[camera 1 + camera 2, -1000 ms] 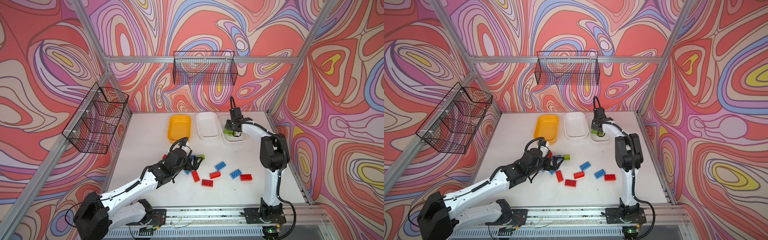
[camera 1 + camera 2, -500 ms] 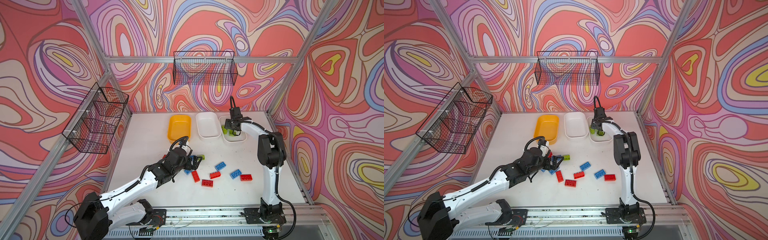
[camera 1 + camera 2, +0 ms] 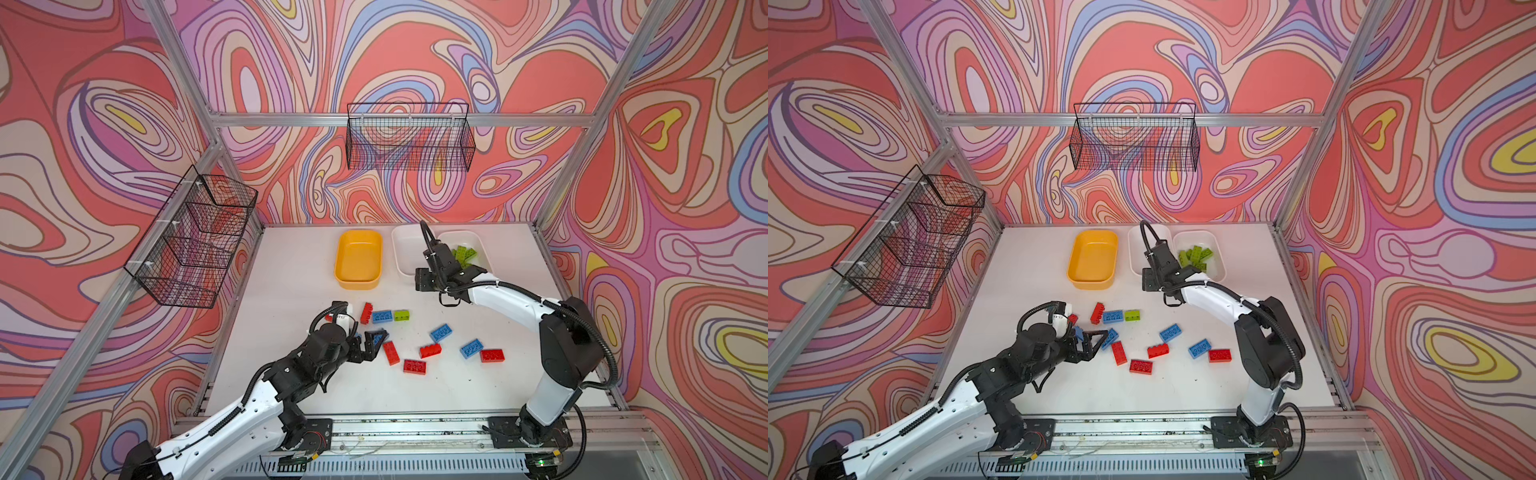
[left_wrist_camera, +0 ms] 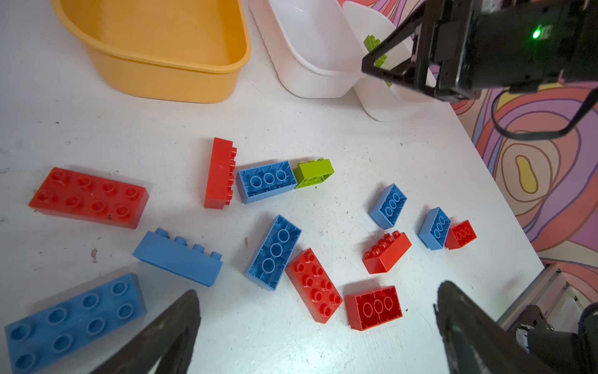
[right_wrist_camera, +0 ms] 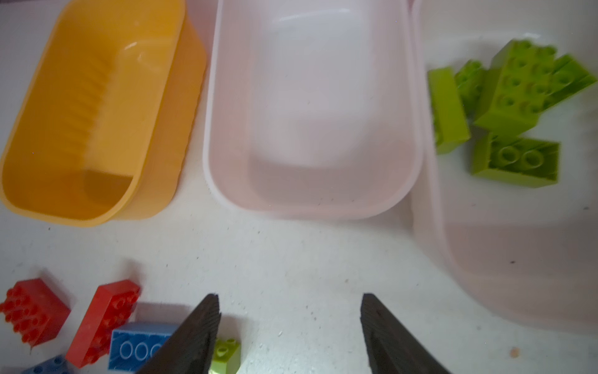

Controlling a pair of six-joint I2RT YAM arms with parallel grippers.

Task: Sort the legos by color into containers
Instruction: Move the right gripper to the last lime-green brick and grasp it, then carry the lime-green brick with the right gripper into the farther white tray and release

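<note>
Legible text, labels, brands, numbers, signs: I am finding none in any view.

Item: black housing at the right arm's wrist (image 4: pixel 517 42). I am seeing a small pale marking beside its green light (image 4: pixel 535 33), too blurred to read.

Item: white plastic piece on the left arm's wrist (image 3: pixel 343 319). It is showing tiny dark marks, too small to read.

Item: red studded plastic brick (image 4: pixel 89 197). Its studs are showing no lettering I can read.

White link shells (image 3: pixel 503 299), black joints (image 3: pixel 569 353) and ribbed black cables (image 3: pixel 328 310) are noted. Left end effector (image 3: pixel 379 345) and right end effector (image 5: pixel 289 298): black triangular fingers (image 5: pixel 194 333).
</note>
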